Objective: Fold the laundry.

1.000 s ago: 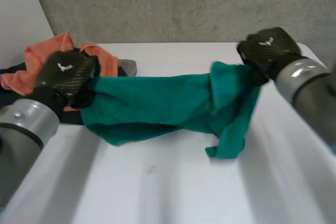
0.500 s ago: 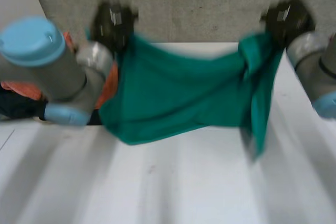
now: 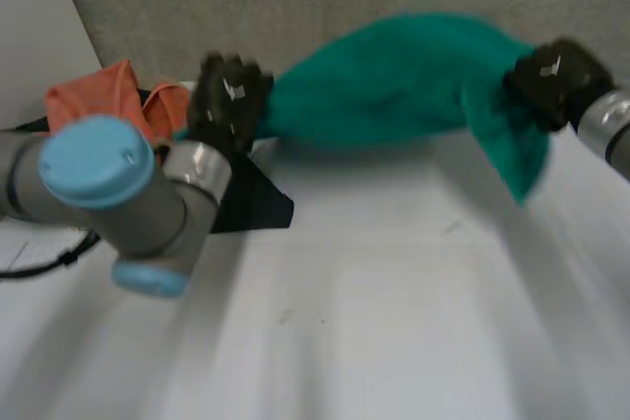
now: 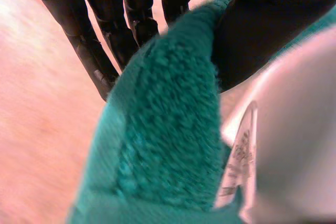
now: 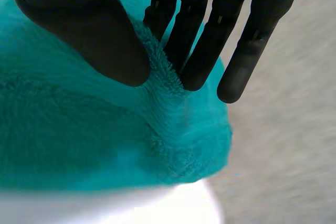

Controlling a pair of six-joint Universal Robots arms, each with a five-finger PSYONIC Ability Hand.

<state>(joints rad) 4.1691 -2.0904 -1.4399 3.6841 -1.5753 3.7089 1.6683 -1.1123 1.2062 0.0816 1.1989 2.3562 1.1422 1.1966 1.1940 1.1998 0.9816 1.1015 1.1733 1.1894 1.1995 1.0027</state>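
A green towel (image 3: pixel 394 81) is stretched in the air over the far side of the white table (image 3: pixel 374 322), billowing upward between my two hands. My left hand (image 3: pixel 228 100) pinches its left end; in the left wrist view the towel (image 4: pixel 163 140) is clamped between thumb and fingers (image 4: pixel 105 30), a white label beside it. My right hand (image 3: pixel 556 81) holds the right end, from which a flap hangs down. In the right wrist view the thumb (image 5: pixel 89 30) and fingers (image 5: pixel 194 35) pinch the towel's (image 5: pixel 94 135) edge.
An orange garment (image 3: pixel 108 95) lies at the table's far left with a dark cloth (image 3: pixel 251 204) beside and under my left arm (image 3: pixel 118 194). A grey concrete wall (image 3: pixel 295 7) stands behind the table.
Both hands swung up and then back down away from me with the towel; it has flipped upward from hanging below the hands to billowing above them. The left arm has swung across the near left.
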